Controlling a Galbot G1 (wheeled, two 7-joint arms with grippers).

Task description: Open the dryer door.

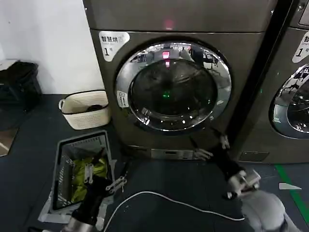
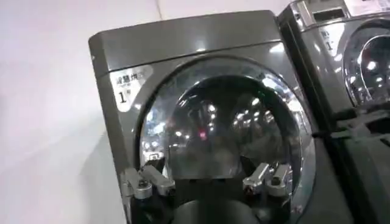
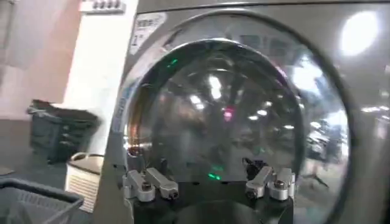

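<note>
**Dark floor, white wall frame my laundry corner**

Before me, a dark floor (image 1: pixel 183 186) meets a plain white wall (image 1: pixel 43 43) on my left. A cream slatted basket (image 1: pixel 86 109) stands at the wall's foot, near a grey crate (image 1: pixel 62 166) holding yellow-green cloth. A white cable (image 1: pixel 169 200) curls over the floor, and green tape (image 1: pixel 289 186) marks it to my right. A black bin (image 1: pixel 17 84) sits in the far left corner. A second machine (image 1: pixel 289 87) stands at right.

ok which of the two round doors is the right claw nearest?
The dryer door seen whole, on the left machine. The right claw hangs open below its lower right rim; the other door is cut off at right.
</note>
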